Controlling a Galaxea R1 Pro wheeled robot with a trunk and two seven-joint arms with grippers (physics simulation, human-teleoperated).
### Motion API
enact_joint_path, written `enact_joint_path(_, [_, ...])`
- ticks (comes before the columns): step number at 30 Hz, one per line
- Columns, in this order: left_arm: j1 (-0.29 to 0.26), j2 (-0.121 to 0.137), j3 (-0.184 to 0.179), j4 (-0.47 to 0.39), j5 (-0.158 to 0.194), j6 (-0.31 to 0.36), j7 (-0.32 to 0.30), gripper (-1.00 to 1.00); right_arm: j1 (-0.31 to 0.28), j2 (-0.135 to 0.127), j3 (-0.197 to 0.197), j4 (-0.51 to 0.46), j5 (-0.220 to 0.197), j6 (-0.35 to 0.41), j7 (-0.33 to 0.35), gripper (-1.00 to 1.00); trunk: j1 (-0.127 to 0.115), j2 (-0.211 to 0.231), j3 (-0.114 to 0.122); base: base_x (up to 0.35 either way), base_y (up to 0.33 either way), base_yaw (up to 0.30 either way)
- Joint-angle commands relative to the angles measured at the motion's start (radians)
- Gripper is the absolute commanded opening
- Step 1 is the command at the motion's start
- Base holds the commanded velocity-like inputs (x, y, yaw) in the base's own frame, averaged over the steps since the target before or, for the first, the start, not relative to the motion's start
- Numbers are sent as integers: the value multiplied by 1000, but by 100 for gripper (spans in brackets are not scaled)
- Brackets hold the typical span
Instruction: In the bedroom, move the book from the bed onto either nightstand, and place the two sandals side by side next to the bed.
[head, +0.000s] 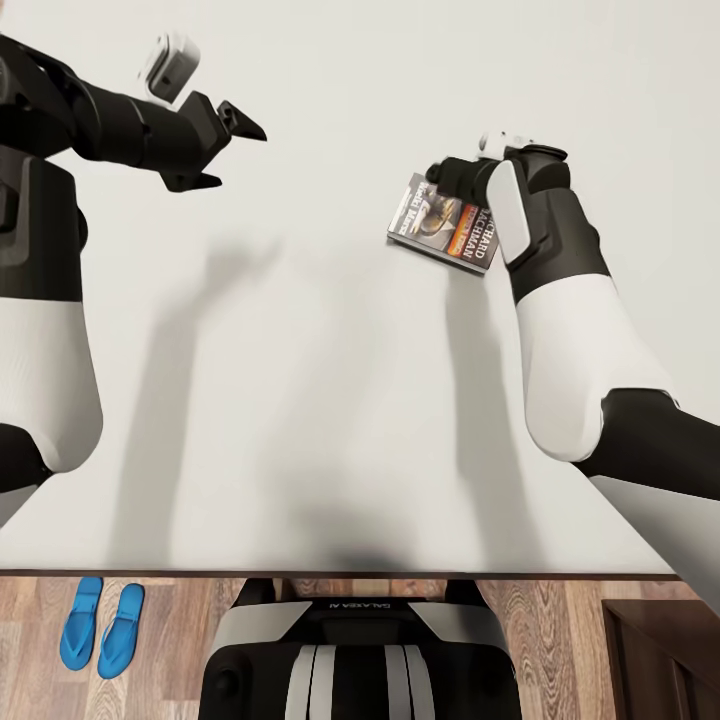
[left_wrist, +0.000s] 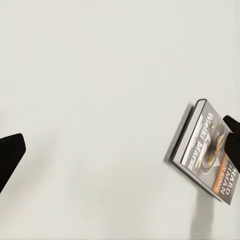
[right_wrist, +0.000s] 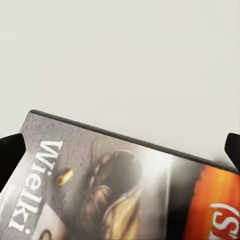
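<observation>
The book (head: 440, 228), a dark paperback with orange and white lettering, lies on the light grey mattress of the bed (head: 330, 400). My right gripper (head: 447, 180) hovers at the book's far edge, open. In the right wrist view its fingers (right_wrist: 10, 155) stand wide apart on either side of the book (right_wrist: 115, 190). My left gripper (head: 225, 152) is open and holds nothing, above the mattress far to the left; its wrist view looks across at the book (left_wrist: 205, 150). The two blue sandals (head: 100, 625) lie side by side on the floor by the bed's near edge.
The bed's dark frame edge (head: 350, 575) runs across the front, with brown plank floor (head: 560, 640) below it. My base (head: 350, 660) stands against the bed. A dark brown nightstand's corner (head: 660, 655) shows at the lower right.
</observation>
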Motion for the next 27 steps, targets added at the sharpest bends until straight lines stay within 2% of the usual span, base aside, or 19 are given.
enact_joint_path(1, [0,1,-1,-1,9,1,10,100,-1,1,-2,3,-12,0,-7,100,0,0,0,0,0,0])
enact_joint_path(9, [12,0,-2,-4,10,1,10,100,0,0,-2,28,-21,-7,-8,100,0,0,0,-163,0,0])
enact_joint_path(27, [14,-1,-1,-3,9,1,5,100,-5,3,1,62,-23,-7,-11,100,0,0,0,-322,-33,0])
